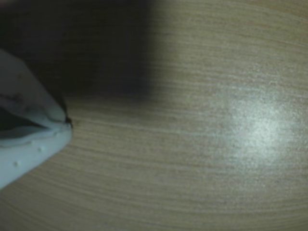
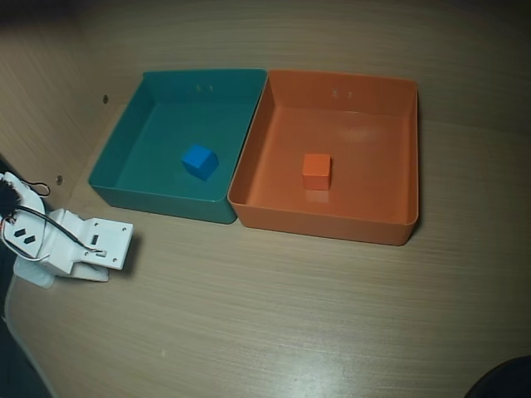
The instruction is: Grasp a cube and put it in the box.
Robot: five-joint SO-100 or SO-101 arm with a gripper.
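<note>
So the arm (image 2: pixel 70 245) is parked at the table's (image 2: pixel 274 332) left edge in the overhead view, folded up well away from both trays. The wrist view just shows bare wood grain with the fingers (image 1: pixel 67 122) poking in from the left, tips pressed together with nothing between them, so they're closed and empty. Past that, toward the far edge, sit the two trays touching side by side: teal tray (image 2: pixel 116 178) on the left with a blue cube (image 2: pixel 200 161) in it, and the box (image 2: pixel 406 149) on the right. The cube (image 2: pixel 316 171) is already sitting on the box floor, roughly in the middle, clear of all four walls. Looks to me like the task is basically done and the arm is at rest. If there's any step left, I'd say it's just keeping the arm tucked low and away from the trays so nothing gets bumped; no reason to go back in. The cube itself is small, plain matte orange, nearly the same shade as the box, sitting flat and square, with a faint reflection on the floor on its near side.
</note>
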